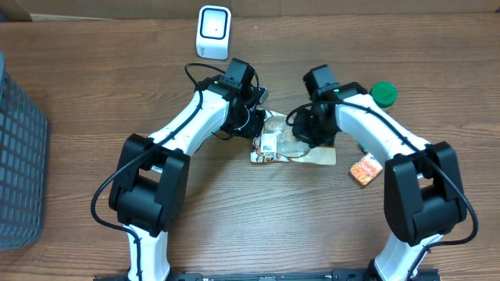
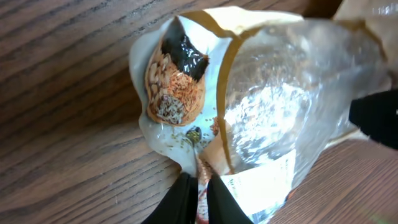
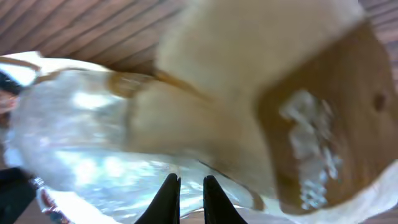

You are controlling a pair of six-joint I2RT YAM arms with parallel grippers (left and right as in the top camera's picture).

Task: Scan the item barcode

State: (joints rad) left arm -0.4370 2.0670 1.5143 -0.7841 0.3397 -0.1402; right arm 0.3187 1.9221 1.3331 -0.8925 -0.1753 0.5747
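Note:
A snack bag [image 1: 301, 150] with a clear window and a white label lies between both arms at mid-table. In the left wrist view the bag [image 2: 273, 93] shows nuts and seeds, and my left gripper [image 2: 202, 190] is shut on its lower seam. From overhead, the left gripper [image 1: 262, 129] sits at the bag's left end and the right gripper [image 1: 310, 134] over its right half. In the right wrist view the bag [image 3: 217, 93] is blurred. My right gripper [image 3: 191, 186] has its jaws narrowly apart against the film, and a pinch cannot be made out. No barcode is readable.
A white scanner [image 1: 213, 32] stands at the table's far edge. A green-capped object [image 1: 383, 94] sits behind the right arm. An orange packet [image 1: 365, 169] lies right of the bag. A dark mesh basket [image 1: 19, 156] fills the left edge.

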